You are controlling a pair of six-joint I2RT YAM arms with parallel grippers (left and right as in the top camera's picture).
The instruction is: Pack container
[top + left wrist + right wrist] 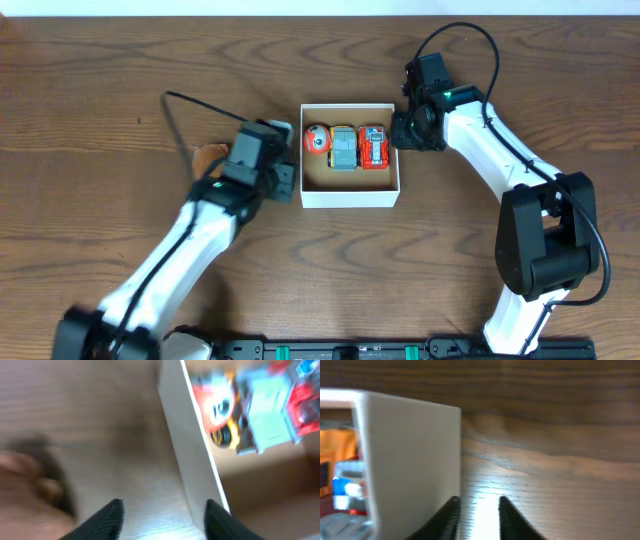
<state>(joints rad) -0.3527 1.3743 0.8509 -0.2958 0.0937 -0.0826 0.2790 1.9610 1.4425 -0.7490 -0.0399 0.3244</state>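
Container [350, 197] sits mid-desk [100, 70], open-topped, with white walls and a brown floor. Two toy cars and a ball stand in a row along its far wall: an orange ball [317, 141] on the left, a grey car [344, 148] in the middle and a red car [373, 147] on the right, each just beside the next. The near half of the floor is bare cardboard.

The left claw [285, 180] is at the container's left wall, near the front corner. In the left wrist view its fingers [112, 517] stand wide apart. The white wall [192, 445] runs down toward the right-hand finger and bare desk lies under the rest of the gap. Nothing is pinched. Whether that finger touches the wall I cannot tell. Past the wall the orange ball [217, 405], grey car [267, 405] and red car [302, 400] show, blurred.

The right claw [402, 128] is at the container's far right corner, outside the wall. From its wrist camera the fingers [450, 515] stand a narrow way apart with only desk between them. The container's corner [410, 460] rises just beside the left-hand finger.

A brown lump [208, 156] lies on the desk just left of the left claw, too blurred to name. A black cable [175, 120] loops over the desk behind it.
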